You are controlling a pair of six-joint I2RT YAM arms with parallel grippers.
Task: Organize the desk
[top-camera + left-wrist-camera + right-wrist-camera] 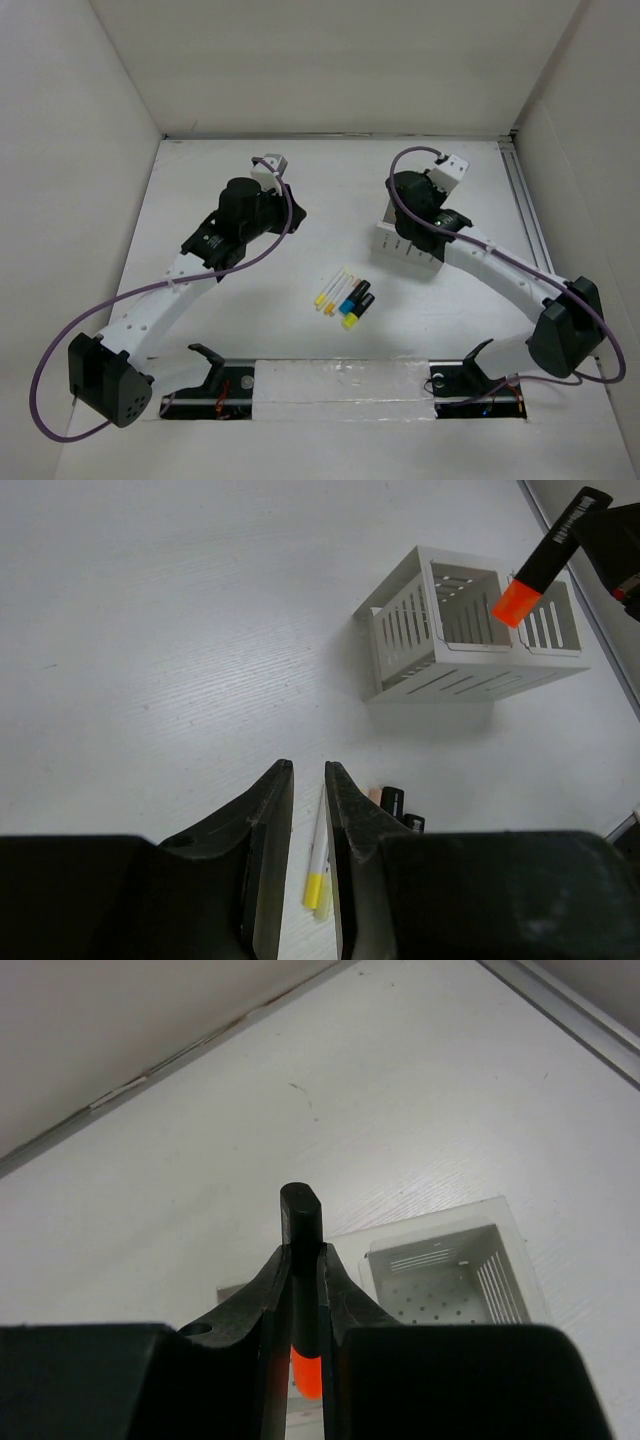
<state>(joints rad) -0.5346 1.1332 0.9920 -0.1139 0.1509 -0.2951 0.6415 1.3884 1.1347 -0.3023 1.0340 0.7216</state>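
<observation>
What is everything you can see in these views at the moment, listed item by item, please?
matte white desk: one, white, walled by white panels.
thin metal rail: one, silver, along the desk's right edge.
white slotted two-compartment holder box: one, white, right of centre, below the right gripper.
black-barrelled orange-tipped highlighter: one, black and orange, held above the holder box.
thin white pens: two, yellowish ends, loose near the desk's centre.
black-barrelled markers: two, one blue-capped, one yellow-capped, beside the pens.
left gripper: one, black, narrow gap, empty, above the pens.
right gripper: one, black, shut on the highlighter.
</observation>
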